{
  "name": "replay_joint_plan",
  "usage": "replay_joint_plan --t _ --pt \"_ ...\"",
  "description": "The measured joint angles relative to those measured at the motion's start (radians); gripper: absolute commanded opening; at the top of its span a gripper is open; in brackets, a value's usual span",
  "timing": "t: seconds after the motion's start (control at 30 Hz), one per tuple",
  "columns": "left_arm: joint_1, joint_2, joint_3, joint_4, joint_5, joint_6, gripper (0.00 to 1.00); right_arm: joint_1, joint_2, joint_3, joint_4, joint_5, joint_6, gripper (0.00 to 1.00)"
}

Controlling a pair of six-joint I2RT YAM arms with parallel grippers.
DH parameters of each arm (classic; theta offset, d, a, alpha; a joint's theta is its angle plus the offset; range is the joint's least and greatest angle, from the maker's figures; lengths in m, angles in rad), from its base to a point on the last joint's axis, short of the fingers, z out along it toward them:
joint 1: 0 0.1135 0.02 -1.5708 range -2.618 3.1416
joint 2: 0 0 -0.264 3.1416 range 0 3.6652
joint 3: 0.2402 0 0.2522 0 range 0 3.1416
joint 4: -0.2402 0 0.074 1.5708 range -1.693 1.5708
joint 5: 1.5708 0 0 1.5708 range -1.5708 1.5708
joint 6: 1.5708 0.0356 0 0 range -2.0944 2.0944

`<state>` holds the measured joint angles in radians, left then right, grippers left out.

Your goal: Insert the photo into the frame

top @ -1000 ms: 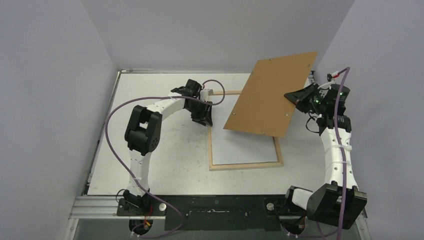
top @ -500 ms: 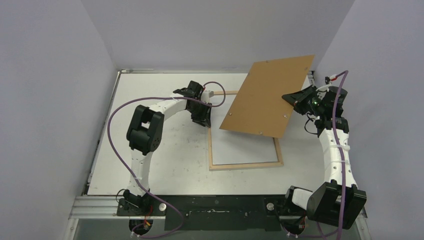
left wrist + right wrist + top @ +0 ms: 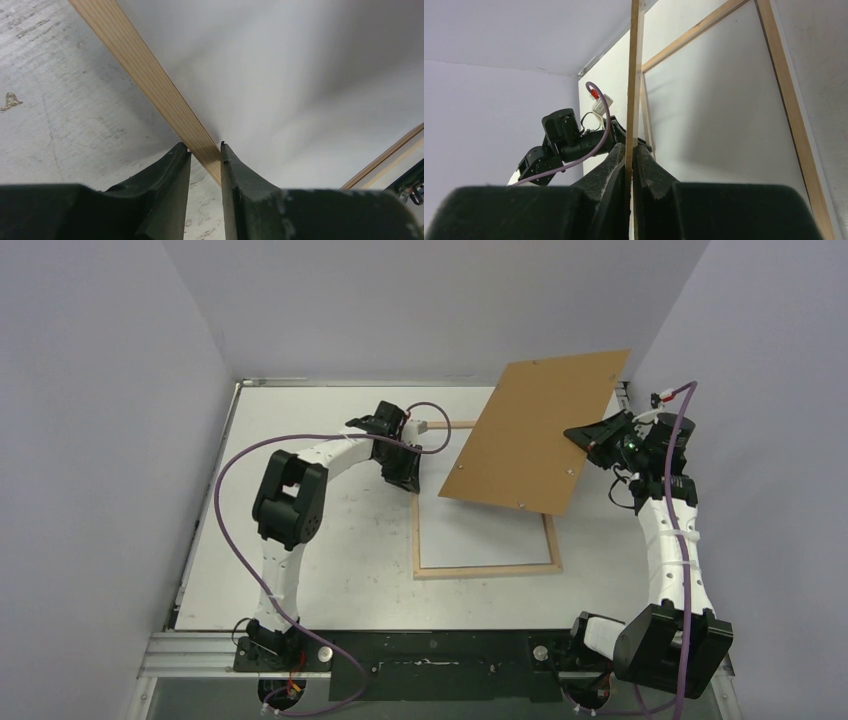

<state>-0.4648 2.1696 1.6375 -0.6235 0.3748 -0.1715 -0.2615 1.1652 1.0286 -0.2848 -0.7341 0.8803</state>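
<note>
The frame (image 3: pixel 485 569) lies flat on the table, a thin light-wood rectangle. A smooth white sheet fills it, the photo (image 3: pixel 480 540) lying with its plain back up. My left gripper (image 3: pixel 408 478) straddles the frame's left slat (image 3: pixel 150 75); in the left wrist view both fingertips are at the slat's sides, and the gripper (image 3: pixel 205 147) is still closing on it. My right gripper (image 3: pixel 585 440) is shut on the edge of a brown backing panel (image 3: pixel 535 430), held tilted in the air over the frame's far right part. The right wrist view shows that panel (image 3: pixel 634 75) edge-on between the jaws.
The table (image 3: pixel 320 540) is white and scuffed, with a raised rim at the back and left. Grey walls close in on both sides and behind. The left arm's purple cable (image 3: pixel 235 465) loops out to the left. The panel hides the frame's far right corner.
The left jaws have narrowed onto the frame's left slat, and the frame has slid slightly left. The right gripper tipped the brown panel a little lower and leftward.
</note>
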Motion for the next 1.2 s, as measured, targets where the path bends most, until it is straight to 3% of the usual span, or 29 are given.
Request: replay_joint_plan --t 0.4,0.87,1.2 --pt "0.145 -0.042 -0.065 0.007 0.010 0.026 0.19 0.035 0.000 -0.043 0.027 0.005 0.019 0.05" --pt "0.286 -0.120 -0.173 0.008 -0.001 0.059 0.16 0.243 0.027 -0.064 0.067 0.056 0.028 0.05" --pt "0.358 -0.166 -0.241 0.016 0.001 0.062 0.14 0.283 0.030 -0.082 0.092 0.093 0.047 0.05"
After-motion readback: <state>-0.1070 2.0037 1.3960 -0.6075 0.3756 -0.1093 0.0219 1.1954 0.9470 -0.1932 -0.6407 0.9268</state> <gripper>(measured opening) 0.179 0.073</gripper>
